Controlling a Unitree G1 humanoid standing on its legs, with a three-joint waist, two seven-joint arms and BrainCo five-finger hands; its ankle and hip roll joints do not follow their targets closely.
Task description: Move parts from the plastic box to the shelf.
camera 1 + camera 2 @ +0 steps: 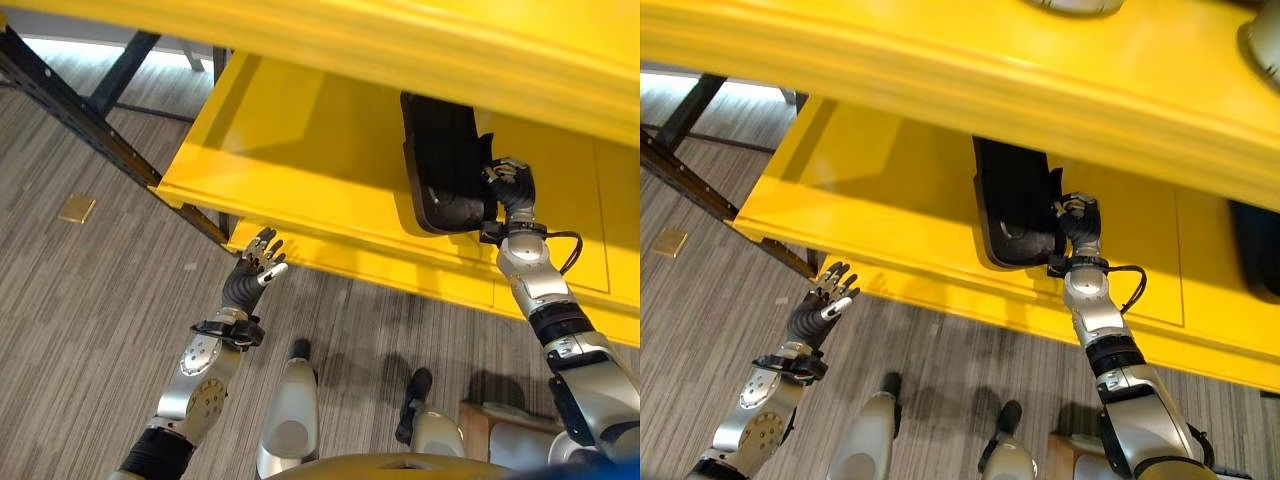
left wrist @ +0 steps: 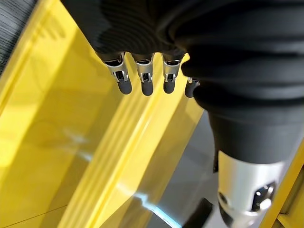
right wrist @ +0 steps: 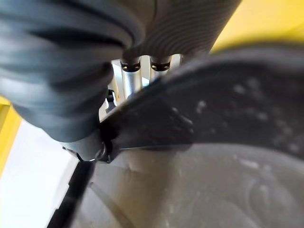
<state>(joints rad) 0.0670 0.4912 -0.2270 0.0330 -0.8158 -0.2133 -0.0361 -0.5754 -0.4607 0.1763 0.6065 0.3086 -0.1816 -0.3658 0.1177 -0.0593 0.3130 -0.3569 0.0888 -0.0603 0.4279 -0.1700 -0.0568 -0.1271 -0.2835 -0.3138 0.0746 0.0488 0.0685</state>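
- Right hand (image 1: 510,188) grips the black plastic part's (image 1: 440,165) edge on the yellow shelf (image 1: 300,150).
- Part probably rigid, light; hold by its rim.
- Left hand (image 1: 252,270) hangs relaxed, empty.

Two silver-grey arms are seen. Each hand (image 1: 255,265) (image 1: 510,185) is covered by dark ribbing, with silver, dark-tipped fingers (image 2: 145,78).

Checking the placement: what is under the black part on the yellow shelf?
The black part lies on the yellow shelf, with the right hand at its right edge. The part covers whatever is beneath it.
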